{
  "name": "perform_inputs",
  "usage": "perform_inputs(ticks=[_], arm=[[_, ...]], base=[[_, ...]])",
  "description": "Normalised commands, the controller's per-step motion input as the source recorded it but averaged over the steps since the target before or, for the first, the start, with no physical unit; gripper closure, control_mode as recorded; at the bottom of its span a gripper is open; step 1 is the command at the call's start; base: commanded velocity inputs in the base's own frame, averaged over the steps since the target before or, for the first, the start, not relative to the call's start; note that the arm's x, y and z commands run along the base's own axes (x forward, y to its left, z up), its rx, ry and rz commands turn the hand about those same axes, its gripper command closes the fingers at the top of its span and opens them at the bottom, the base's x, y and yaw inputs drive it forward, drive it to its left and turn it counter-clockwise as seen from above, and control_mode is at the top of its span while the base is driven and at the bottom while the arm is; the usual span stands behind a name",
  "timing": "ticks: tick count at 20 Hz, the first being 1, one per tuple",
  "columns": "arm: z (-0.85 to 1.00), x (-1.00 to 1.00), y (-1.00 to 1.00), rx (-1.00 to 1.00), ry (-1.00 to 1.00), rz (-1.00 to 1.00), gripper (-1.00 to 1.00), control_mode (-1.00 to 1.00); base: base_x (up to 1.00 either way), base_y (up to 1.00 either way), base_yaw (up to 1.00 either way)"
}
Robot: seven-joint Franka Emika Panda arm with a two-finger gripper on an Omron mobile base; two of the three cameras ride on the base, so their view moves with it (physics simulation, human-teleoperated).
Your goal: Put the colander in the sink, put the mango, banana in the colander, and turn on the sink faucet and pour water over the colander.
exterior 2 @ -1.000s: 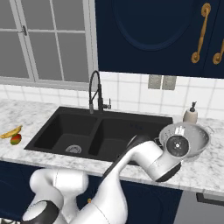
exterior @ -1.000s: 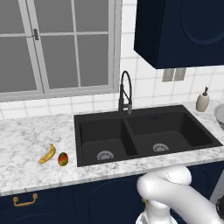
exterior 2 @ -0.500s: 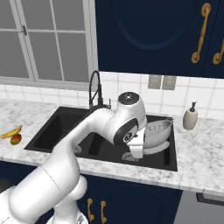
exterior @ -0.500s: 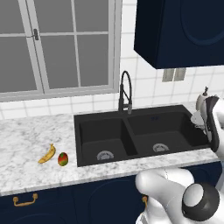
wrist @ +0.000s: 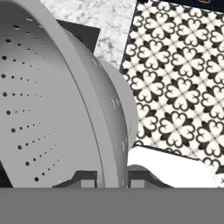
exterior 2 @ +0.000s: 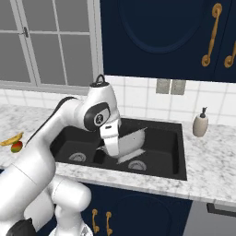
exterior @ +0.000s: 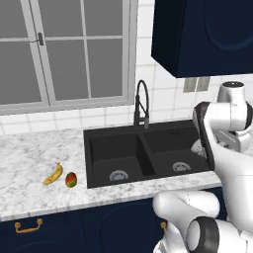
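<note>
The colander (exterior 2: 130, 144) is held by its rim in the clenched gripper (wrist: 112, 178), tilted over the right basin of the sink (exterior 2: 175, 159), at 3 o'clock from the drain divider. It is judged light, stiff and smooth; the thin rim is the best hold. No writing is seen.

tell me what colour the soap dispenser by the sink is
Beige, with a darker pump; the soap dispenser shows best in the right base view.
</note>
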Motion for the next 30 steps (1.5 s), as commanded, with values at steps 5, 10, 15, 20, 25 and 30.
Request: perform_inputs(ticks=[5,10,15,20,25,30], arm=[[-0.24,0.01,1.00,0.04,0.10,0.19,1.00,-1.00],[-0.03,0.05,1.00,0.15,-0.05,0.10,1.00,-1.00],[0.00,0.01,1.00,0.20,0.02,0.02,1.00,-1.00],[0.00,0.02,1.00,0.05,0.13,0.00,1.00,-1.00],[-0.03,0.09,0.98,0.00,-0.25,-0.12,1.00,-1.00],[0.00,0.41,0.90,0.00,-0.30,-0.22,1.00,-1.00]], base=[[0.00,0.00,0.00],[0.00,0.00,0.00],[0.00,0.00,0.00],[0.00,0.00,0.00],[0.00,0.00,0.00],[0.00,0.00,0.00]])
